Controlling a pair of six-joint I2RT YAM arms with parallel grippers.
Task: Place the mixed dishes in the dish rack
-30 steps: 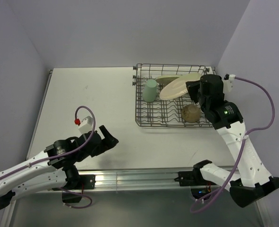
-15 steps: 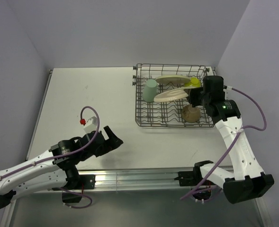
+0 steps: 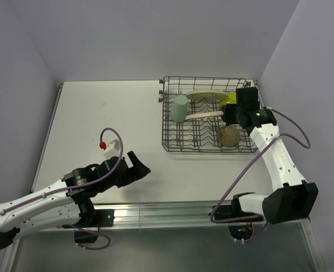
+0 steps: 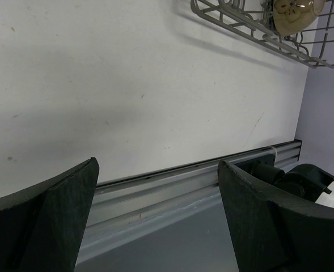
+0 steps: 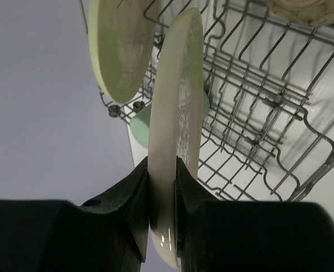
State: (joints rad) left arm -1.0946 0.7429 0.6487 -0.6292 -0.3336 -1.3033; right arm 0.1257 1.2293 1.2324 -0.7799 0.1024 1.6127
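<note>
Over the desk [image 3: 110,113], the top view shows my right end effector [image 3: 225,115] inside the dish rack [image 3: 195,151], holding a cream plate [image 3: 203,115] on edge just beside the mint cup [image 3: 180,107]. My left end effector [image 3: 137,168] hangs spread, well apart from the rack. My left wrist view shows the desk's edge, a metal rail and the grey floor between its parted fingers. My right wrist view alone shows the grip: both fingers [image 5: 130,192] pinch the plate's rim, with a second plate [image 5: 118,51] near it.
</note>
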